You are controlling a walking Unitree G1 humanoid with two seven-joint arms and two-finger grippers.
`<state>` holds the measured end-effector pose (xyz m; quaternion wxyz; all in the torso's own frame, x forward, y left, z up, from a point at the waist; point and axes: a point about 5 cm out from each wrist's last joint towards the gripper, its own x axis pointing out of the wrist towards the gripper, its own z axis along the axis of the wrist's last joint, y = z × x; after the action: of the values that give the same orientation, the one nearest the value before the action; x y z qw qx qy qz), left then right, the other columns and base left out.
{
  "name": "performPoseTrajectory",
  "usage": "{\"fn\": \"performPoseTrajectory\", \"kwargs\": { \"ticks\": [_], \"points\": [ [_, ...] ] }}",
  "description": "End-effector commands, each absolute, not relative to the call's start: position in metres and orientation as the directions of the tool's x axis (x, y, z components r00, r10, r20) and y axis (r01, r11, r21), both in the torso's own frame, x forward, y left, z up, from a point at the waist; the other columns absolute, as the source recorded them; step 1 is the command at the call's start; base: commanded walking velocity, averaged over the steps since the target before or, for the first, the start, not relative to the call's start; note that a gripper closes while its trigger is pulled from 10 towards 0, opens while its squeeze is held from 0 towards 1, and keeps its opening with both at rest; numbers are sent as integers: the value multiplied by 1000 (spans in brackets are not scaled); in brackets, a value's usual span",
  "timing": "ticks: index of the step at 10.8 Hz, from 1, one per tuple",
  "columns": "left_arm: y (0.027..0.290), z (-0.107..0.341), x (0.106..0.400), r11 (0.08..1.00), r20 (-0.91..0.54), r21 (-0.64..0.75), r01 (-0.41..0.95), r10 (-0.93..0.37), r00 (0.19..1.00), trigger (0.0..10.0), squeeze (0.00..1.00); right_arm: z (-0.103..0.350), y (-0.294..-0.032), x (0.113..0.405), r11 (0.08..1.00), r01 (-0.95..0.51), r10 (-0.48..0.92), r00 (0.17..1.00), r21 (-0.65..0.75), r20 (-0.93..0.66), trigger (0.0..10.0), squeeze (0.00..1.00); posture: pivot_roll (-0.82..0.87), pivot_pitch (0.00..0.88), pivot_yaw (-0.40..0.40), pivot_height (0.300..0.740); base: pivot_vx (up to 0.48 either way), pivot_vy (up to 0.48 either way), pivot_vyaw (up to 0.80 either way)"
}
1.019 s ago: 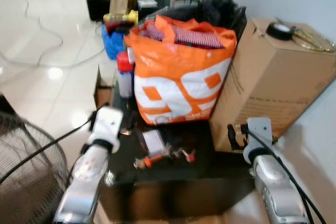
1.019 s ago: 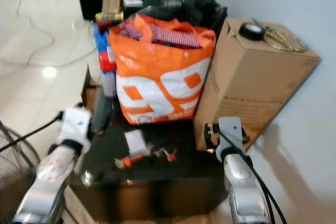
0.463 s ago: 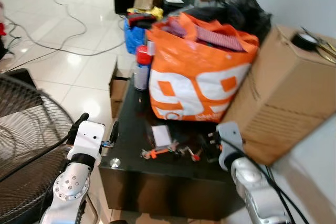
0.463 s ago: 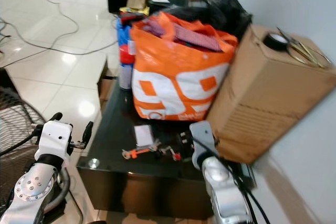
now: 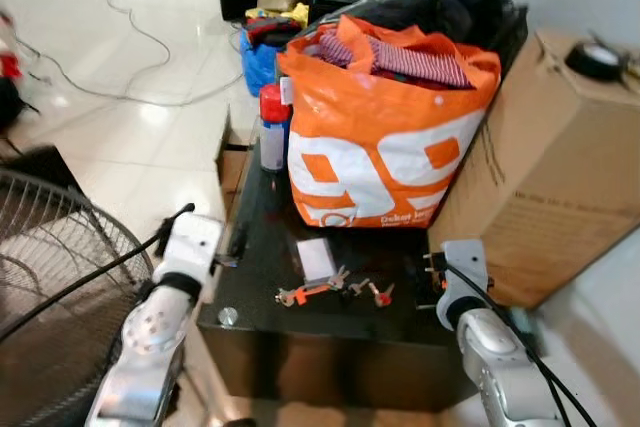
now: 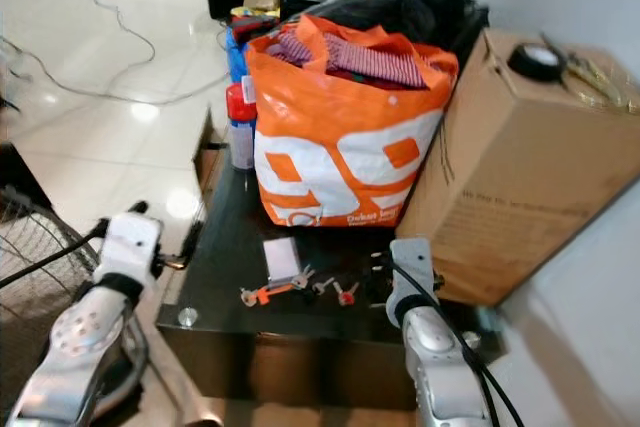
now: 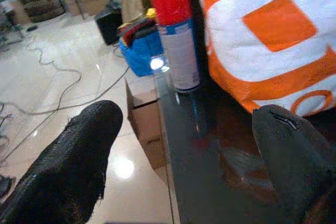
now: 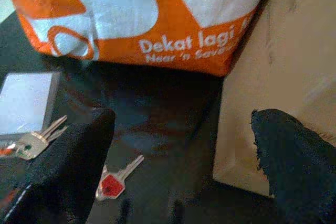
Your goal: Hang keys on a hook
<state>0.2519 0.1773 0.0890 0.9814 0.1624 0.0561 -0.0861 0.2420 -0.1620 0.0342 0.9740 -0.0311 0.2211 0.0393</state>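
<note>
Keys (image 5: 330, 289) lie loose on the black counter (image 5: 262, 247), strung out in a short row in front of the orange bag (image 5: 385, 137), just below a small white card (image 5: 317, 258). One has an orange tag, another a red head (image 8: 111, 183). The right tool (image 6: 405, 269) hovers at the counter's right front corner, just right of the keys and not touching them; its fingers (image 8: 73, 161) are spread wide, and in the right wrist view the red-headed key sits between them with the brown box (image 5: 555, 157) beside the far finger. The left tool (image 5: 205, 247) hangs at the counter's left edge, well apart from the keys, its fingers (image 7: 79, 161) also spread, pointing along the counter toward a red-capped spray can (image 7: 176, 38) that stands upright by the bag. A wire fan guard (image 5: 55, 277) sits on the floor at the robot's left. A roll of black tape (image 6: 530, 59) rests on top of the box.

Compared with half a second ago, the whole scene has shifted a little, so the camera has moved. The keys lie in the same place by the card. The right tool has come down lower, and the left tool has come in closer to the counter's edge.
</note>
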Motion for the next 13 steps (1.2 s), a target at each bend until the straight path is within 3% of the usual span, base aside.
{"fn": "performPoseTrajectory", "kwargs": {
  "ticks": [1, 2, 3, 4, 5, 8, 9, 10, 13],
  "points": [
    [171, 85, 253, 925, -161, 301, 233, -191, 968, 10000, 537, 27, -161, 237, 992, -116, 83, 876, -40, -474, 10000, 0, 17, 0, -11, 740, 0, 0, 0],
    [167, 79, 250, 907, -192, 308, 286, -235, 953, 10000, 529, 20, -159, 236, 988, -145, 98, 861, -56, -499, 10000, 0, 7, 0, -7, 740, 0, 0, 0],
    [166, 70, 243, 872, -256, 329, 363, -288, 923, 10000, 525, 16, -152, 242, 984, -171, 123, 852, -48, -508, 10000, 447, 0, 24, -12, 740, 0, 0, 0],
    [168, 64, 239, 843, -294, 346, 413, -320, 901, 10000, 522, 15, -147, 246, 982, -185, 141, 850, -37, -507, 10000, 984, 1, 31, -19, 740, 0, 0, 0],
    [170, 59, 233, 785, -343, 365, 501, -387, 856, 10000, 529, 14, -142, 250, 974, -226, 177, 838, -32, -517, 10000, 1000, 10, 64, -47, 740, 0, 0, 0],
    [178, 54, 232, 644, -445, 359, 675, -518, 731, 10000, 525, 3, -131, 259, 938, -344, 258, 784, -48, -564, 10000, 1000, 15, 96, -74, 740, 0, 0, 0],
    [177, 58, 237, 633, -436, 360, 686, -535, 723, 10000, 529, 0, -127, 261, 927, -370, 274, 768, -53, -580, 10000, 200, 18, 104, -75, 740, 0, 0, 0],
    [176, 59, 239, 620, -432, 350, 702, -558, 708, 10000, 529, -2, -125, 261, 919, -391, 283, 757, -60, -589, 10000, 43, 21, 105, -74, 740, 0, 0, 0],
    [167, 62, 241, 561, -434, 323, 762, -628, 646, 10000, 529, -1, -126, 255, 865, -501, 398, 697, -8, -597, 10000, 0, 10, 98, -48, 740, 0, 0, 0]
  ]
}}
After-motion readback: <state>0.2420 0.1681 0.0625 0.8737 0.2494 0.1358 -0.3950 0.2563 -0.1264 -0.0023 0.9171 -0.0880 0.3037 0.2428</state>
